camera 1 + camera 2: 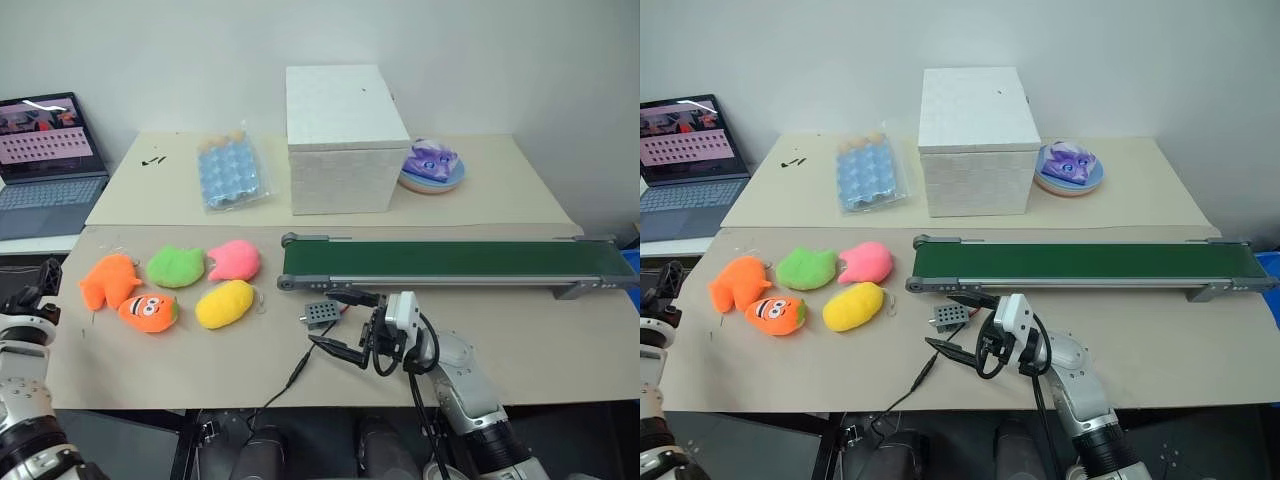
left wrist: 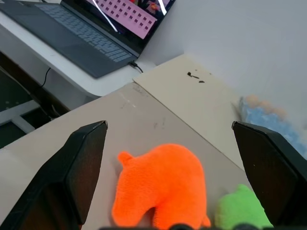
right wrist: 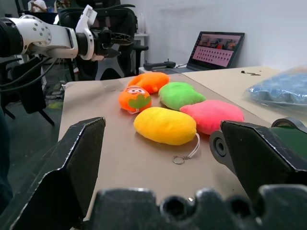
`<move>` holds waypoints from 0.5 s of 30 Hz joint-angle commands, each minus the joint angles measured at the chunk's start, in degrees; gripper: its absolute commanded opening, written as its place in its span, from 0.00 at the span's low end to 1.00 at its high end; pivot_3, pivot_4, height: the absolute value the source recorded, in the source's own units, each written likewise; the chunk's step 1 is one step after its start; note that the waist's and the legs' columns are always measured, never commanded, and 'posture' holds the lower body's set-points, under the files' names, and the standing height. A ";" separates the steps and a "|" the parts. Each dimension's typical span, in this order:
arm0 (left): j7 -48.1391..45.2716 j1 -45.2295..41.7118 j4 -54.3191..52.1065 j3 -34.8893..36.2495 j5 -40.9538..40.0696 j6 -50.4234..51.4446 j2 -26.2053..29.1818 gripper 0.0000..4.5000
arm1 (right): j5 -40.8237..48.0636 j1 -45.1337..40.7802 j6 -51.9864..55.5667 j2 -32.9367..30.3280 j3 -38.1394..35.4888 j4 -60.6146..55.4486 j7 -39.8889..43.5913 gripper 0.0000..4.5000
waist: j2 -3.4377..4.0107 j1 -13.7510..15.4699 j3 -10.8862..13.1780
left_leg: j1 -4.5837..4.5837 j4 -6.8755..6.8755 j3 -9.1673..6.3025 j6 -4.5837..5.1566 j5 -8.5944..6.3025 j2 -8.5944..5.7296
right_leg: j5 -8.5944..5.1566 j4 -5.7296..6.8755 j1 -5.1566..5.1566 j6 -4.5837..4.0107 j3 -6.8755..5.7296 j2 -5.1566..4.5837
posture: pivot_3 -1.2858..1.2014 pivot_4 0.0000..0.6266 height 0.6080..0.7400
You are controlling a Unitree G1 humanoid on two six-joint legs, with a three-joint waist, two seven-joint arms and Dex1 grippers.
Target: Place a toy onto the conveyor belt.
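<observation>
**Left pincer lined up on the plain orange plush, nothing taken yet**

The left gripper [image 2: 168,177] stands with its 2 black fingers spread wide and nothing between them, at the table's near-left edge. Straight ahead of it, in the gap its fingers frame, lies the toy [image 2: 163,184], a small bright-orange plush with pointed lobes and no face, resting flat on the beige table [image 1: 250,350]. Just past the toy on the pincer's right side sits a lime-green plush [image 1: 176,266]; nearer the robot, touching or almost touching the toy, is an orange plush with eyes and a mouth [image 1: 148,311].

The right gripper [image 1: 345,325] is also spread and empty, pointing across the table toward the toys, with a small grey box [image 1: 320,314] just beside its fingertips. Behind it runs the conveyor belt [image 1: 450,258], a long dark-green strip in a grey metal frame, well apart from the toy and bare on top.

The toy looks light, soft and compressible, unlikely to slip or break. I would pinch it across the thick middle of its body, not by a thin lobe, which could fold and slide out. The main risk is snagging 1 of the 2 neighbouring plushes.
</observation>
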 commanded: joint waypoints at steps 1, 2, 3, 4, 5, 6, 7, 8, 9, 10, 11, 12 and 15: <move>-5.97 -6.64 14.98 -3.00 4.18 -3.28 4.93 0.99 | 0.12 -0.50 -0.21 -0.22 0.04 -2.41 -0.11 1.00 | -0.02 0.11 -0.01 | 0.00 0.00 0.00 0.00 0.00 0.01 | 0.00 0.00 0.00 -0.01 0.00 0.01 | 0.52 0.24 1.00; -7.18 -8.06 18.10 -3.49 4.85 -3.93 5.63 0.99 | 0.15 -0.60 -0.09 -0.29 -0.04 -2.47 -0.14 1.00 | -0.03 0.04 -0.02 | 0.00 0.00 0.00 -0.01 0.01 0.01 | 0.01 0.02 0.01 -0.02 -0.02 0.01 | 0.52 0.24 1.00; -8.76 -9.88 21.63 -4.06 5.55 -4.47 6.37 0.99 | 0.09 -0.63 0.05 -0.43 -0.10 -2.78 -0.30 1.00 | -0.04 -0.06 -0.02 | -0.01 0.00 0.00 -0.01 0.01 0.03 | 0.01 -0.01 -0.03 -0.02 -0.01 0.04 | 0.52 0.24 1.00; -10.37 -11.54 24.67 -4.51 6.02 -4.65 6.96 0.99 | 0.16 -0.61 0.26 -0.59 -0.21 -3.15 -0.47 1.00 | -0.05 -0.15 -0.02 | -0.02 0.00 0.00 -0.01 0.01 0.03 | 0.05 -0.01 -0.03 -0.09 -0.01 0.04 | 0.52 0.24 1.00; -11.56 -13.05 27.51 -5.00 6.68 -4.96 7.49 0.99 | 0.34 -0.56 0.53 -0.74 -0.35 -3.55 -0.63 1.00 | -0.05 -0.24 -0.02 | -0.04 0.00 0.01 -0.01 0.01 0.03 | 0.09 -0.01 -0.06 -0.15 -0.01 0.04 | 0.52 0.24 1.00; -11.83 -14.24 29.98 -5.42 7.49 -5.59 7.97 0.99 | 0.40 -0.49 0.74 -0.84 -0.46 -3.85 -0.87 1.00 | -0.05 -0.33 -0.02 | -0.06 0.00 0.01 -0.01 0.01 0.04 | 0.11 0.00 -0.09 -0.18 -0.01 0.04 | 0.52 0.24 1.00; -11.43 -15.19 32.16 -5.38 7.90 -6.15 8.41 0.99 | 0.34 -0.39 0.87 -0.95 -0.53 -4.04 -1.07 1.00 | -0.05 -0.37 -0.02 | -0.07 -0.02 0.01 -0.01 0.01 0.04 | 0.13 0.00 -0.11 -0.22 -0.01 0.04 | 0.52 0.24 1.00; -10.89 -15.84 34.03 -5.34 8.40 -6.80 8.81 0.99 | 0.03 -0.30 0.90 -1.12 -0.53 -4.17 -1.27 1.00 | -0.05 -0.56 -0.02 | -0.07 -0.02 0.01 -0.01 0.01 0.05 | 0.14 0.00 -0.12 -0.22 -0.01 0.04 | 0.52 0.24 1.00; -10.44 -16.25 35.37 -5.35 8.91 -7.36 9.08 0.99 | -0.15 -0.21 0.88 -1.30 -0.59 -4.31 -1.39 1.00 | -0.05 -0.69 -0.02 | -0.07 -0.03 0.02 -0.01 0.00 0.05 | 0.13 0.00 -0.14 -0.22 -0.01 0.04 | 0.52 0.24 1.00; -10.19 -16.48 36.37 -5.59 9.50 -7.63 9.20 0.99 | -0.28 -0.10 0.93 -1.38 -0.76 -4.48 -1.77 1.00 | -0.05 -0.80 -0.02 | -0.07 -0.03 0.04 -0.01 0.00 0.07 | 0.13 0.00 -0.16 -0.22 -0.01 0.04 | 0.52 0.24 1.00; -9.99 -16.65 37.03 -5.98 10.22 -8.05 9.16 0.99 | -0.21 0.03 1.07 -1.56 -0.93 -4.74 -2.05 1.00 | -0.05 -0.83 -0.02 | -0.06 -0.03 0.06 -0.01 0.00 0.08 | 0.13 0.01 -0.17 -0.22 -0.01 0.04 | 0.52 0.24 1.00; -9.94 -16.85 37.51 -6.24 10.81 -8.43 9.10 0.99 | -0.16 0.17 1.20 -1.75 -1.11 -4.95 -2.45 1.00 | -0.05 -0.81 -0.02 | -0.06 -0.05 0.07 -0.01 0.00 0.09 | 0.13 0.01 -0.19 -0.22 -0.01 0.04 | 0.52 0.24 1.00; -10.26 -17.88 38.13 -5.50 10.79 -9.22 9.24 0.99 | -0.42 0.37 1.23 -2.33 -1.67 -4.88 -3.54 1.00 | -0.05 -0.54 -0.02 | -0.06 -0.07 0.07 -0.01 0.00 0.10 | 0.13 0.03 -0.19 -0.21 -0.02 0.05 | 0.52 0.24 1.00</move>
